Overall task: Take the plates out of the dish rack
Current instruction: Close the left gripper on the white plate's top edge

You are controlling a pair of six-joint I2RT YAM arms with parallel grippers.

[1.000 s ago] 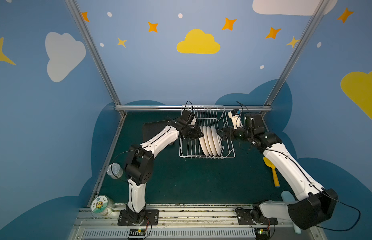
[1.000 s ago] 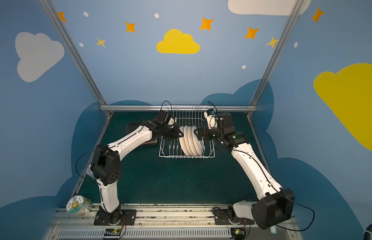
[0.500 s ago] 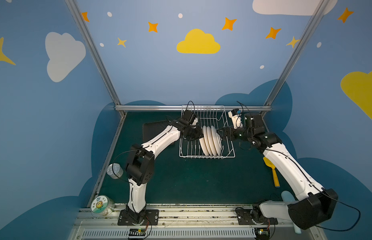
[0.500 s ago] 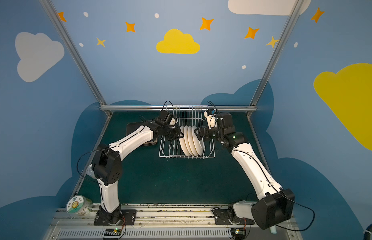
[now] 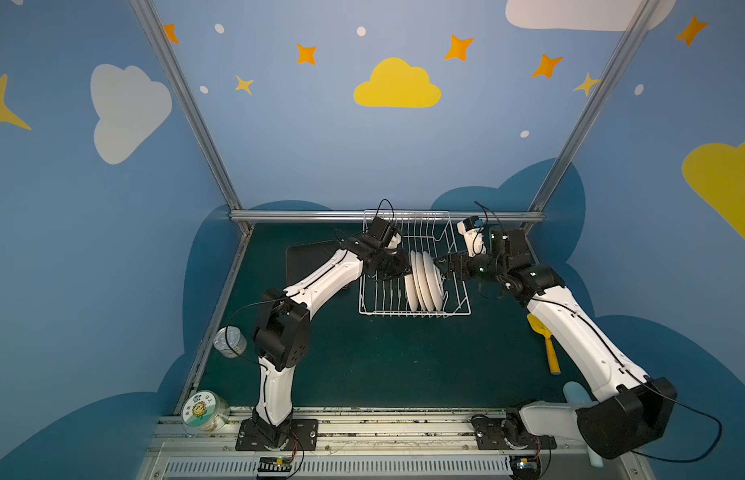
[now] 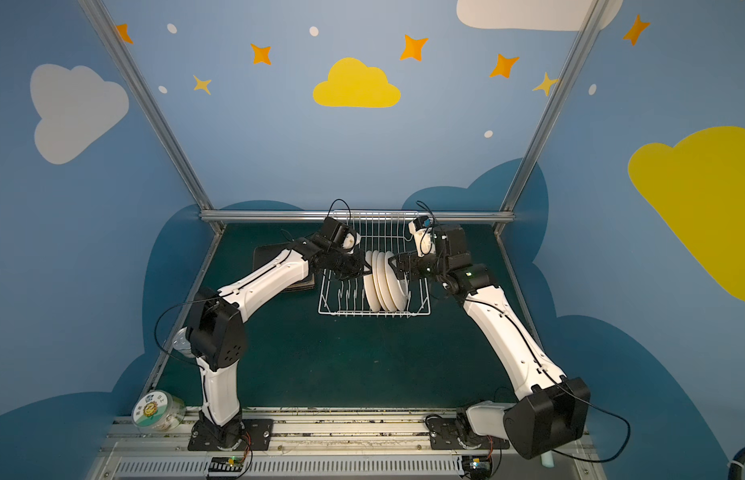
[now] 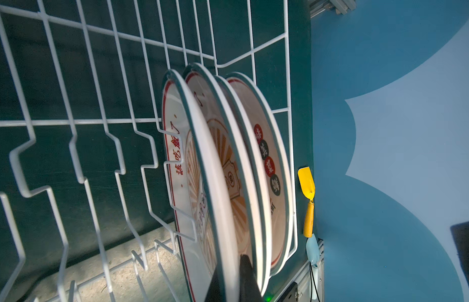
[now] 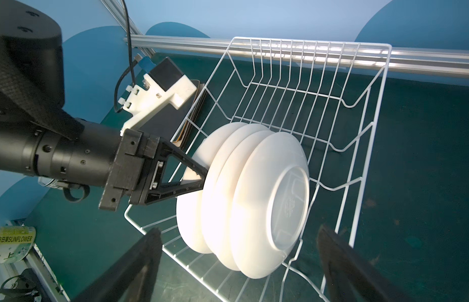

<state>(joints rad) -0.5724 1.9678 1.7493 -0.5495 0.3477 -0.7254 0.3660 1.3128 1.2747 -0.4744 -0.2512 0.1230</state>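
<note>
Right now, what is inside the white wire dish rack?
Four round cream-white plates stand on edge; the left fingers pinch one rim. The dish rack's floor beneath them is covered.

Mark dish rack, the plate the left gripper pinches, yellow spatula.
dish rack (image 5: 420, 232): in a top view, far wall wires.
pinched plate (image 8: 189, 224): right wrist view, its back side.
yellow spatula (image 5: 552, 355): in a top view, handle.

Four round plates (image 8: 254, 183) stand in one dish rack (image 8: 306, 40). One stack of square plates (image 5: 306, 259) lies beside it, its count hidden. Also here are one yellow spatula (image 5: 551, 357), one pale blue spatula (image 5: 576, 392), one sunflower-label tub (image 5: 202, 411) and one plain clear tub (image 5: 229, 341).
</note>
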